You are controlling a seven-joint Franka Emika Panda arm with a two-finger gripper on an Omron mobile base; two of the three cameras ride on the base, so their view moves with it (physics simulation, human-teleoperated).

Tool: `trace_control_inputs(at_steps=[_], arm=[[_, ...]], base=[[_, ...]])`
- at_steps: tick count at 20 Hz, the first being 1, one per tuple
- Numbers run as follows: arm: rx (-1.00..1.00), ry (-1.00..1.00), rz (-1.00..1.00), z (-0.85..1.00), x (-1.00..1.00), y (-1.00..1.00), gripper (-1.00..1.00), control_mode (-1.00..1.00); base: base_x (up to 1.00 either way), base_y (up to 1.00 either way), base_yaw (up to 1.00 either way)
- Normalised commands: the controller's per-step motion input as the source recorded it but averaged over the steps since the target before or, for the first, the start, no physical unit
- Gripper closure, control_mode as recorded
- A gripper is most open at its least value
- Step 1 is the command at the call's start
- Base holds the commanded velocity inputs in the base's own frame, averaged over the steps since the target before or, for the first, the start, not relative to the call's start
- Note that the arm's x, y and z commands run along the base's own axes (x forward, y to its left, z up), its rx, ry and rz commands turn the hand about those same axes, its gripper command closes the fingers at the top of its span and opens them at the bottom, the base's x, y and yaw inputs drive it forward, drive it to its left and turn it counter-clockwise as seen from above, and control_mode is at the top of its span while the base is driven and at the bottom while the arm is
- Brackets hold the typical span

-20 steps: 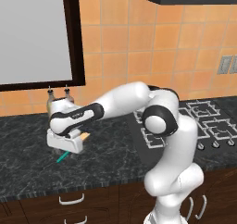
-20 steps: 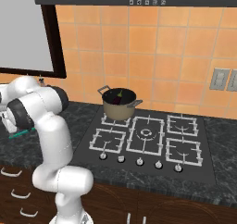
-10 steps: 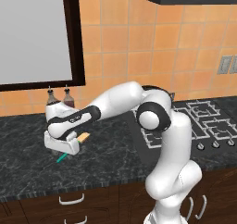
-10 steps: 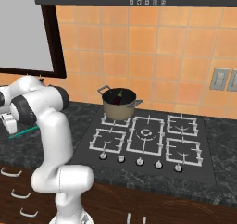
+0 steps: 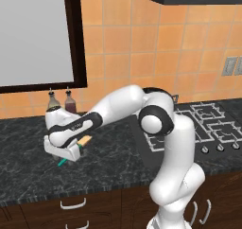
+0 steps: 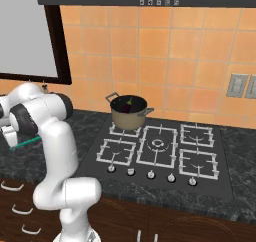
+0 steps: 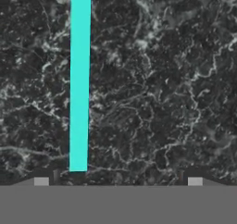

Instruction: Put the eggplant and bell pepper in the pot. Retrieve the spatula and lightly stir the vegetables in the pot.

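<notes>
**One spatula under spread jaws, vegetables already in the pot**

The gripper (image 5: 71, 153) is seen low over the dark speckled counter (image 5: 113, 169), to the left of the stove (image 6: 157, 148), with its jaws spread wide and nothing clasped between them. The spatula (image 5: 84, 141) lies flat on the counter beneath the hand; its tan blade shows beside the hand and the end of its teal handle juts out below. In the hand view the handle runs straight up from just beside the left fingertip (image 7: 41, 181), while the right fingertip stands well apart from it. The pot (image 6: 129, 113) is set on the rear left burner, and the eggplant (image 6: 128, 104) is seen inside it. Two small bottles (image 5: 60, 101) stand against the tiled wall behind the hand.
</notes>
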Motion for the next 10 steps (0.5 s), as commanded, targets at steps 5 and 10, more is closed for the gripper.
trace_control_inputs(at_steps=[5,10], arm=[[0.01,-0.05,0.00,-0.23,0.07,0.00,-1.00,-1.00],[0.00,-0.05,0.00,-0.19,0.05,0.00,-1.00,-1.00]], base=[[0.00,0.00,0.00],[0.00,0.00,0.00]])
